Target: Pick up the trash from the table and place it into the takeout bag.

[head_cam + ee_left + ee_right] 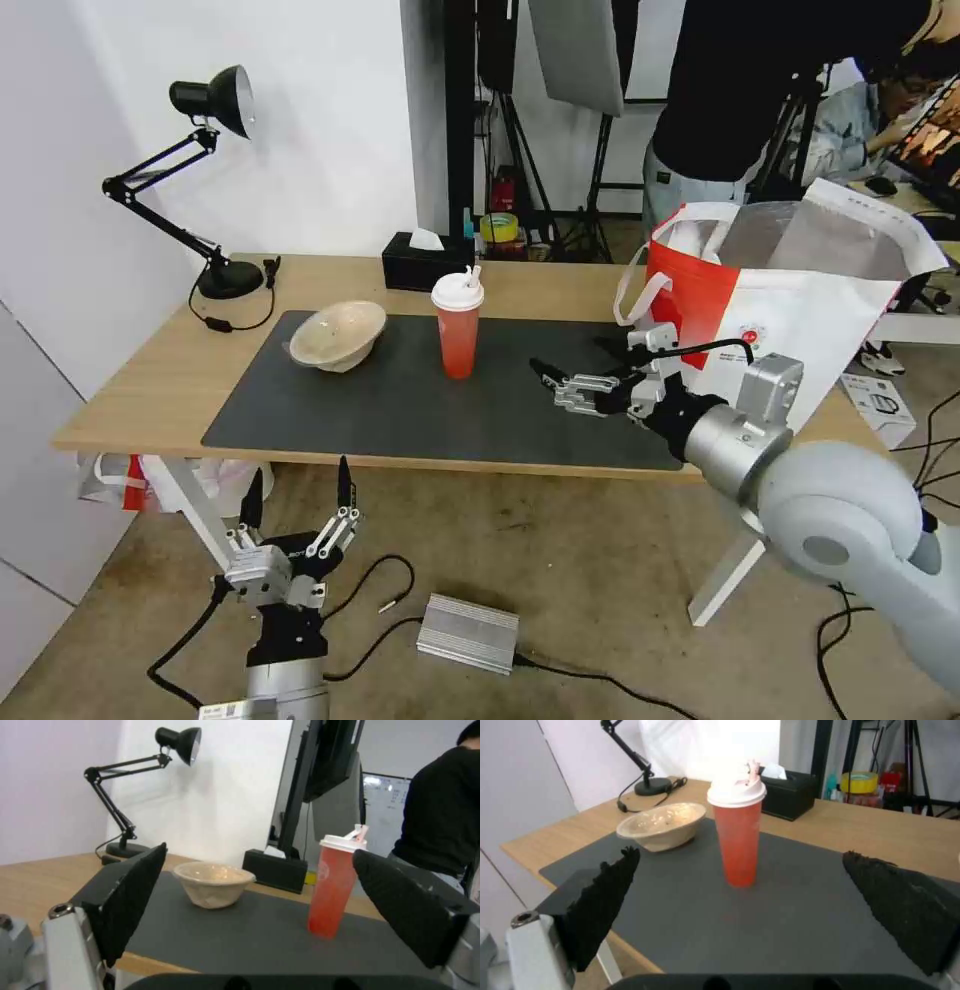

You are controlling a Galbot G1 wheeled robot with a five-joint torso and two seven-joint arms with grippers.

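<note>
The drink cup (458, 331) is standing upright near the middle of the grey mat (400, 420) on the worktop (140, 380), its white lid on and its red body showing clearly in the right wrist view (737, 832) and the left wrist view (334, 885). The paper bowl (338, 335) is standing upright on the mat's far left part, near the cup but apart from it, its opening facing up. The takeout bag (800, 290) is standing open at the right end of the worktop, its silvery lining facing up and its red panel toward the mat.

The right end effector (585, 375) is hovering over the right part of the mat, just in front of the bag and pointing toward the cup, with its fingers spread wide and gripping nothing; in its wrist view the cup is sitting between the two black fingertips (605, 896), farther off. The left end effector (297, 495) is hovering in front of the worktop's front edge, over the floor, fingers pointing up, spread apart and empty. A black tissue box (420, 262) and a black desk lamp (205, 180) are sitting along the far side.
</note>
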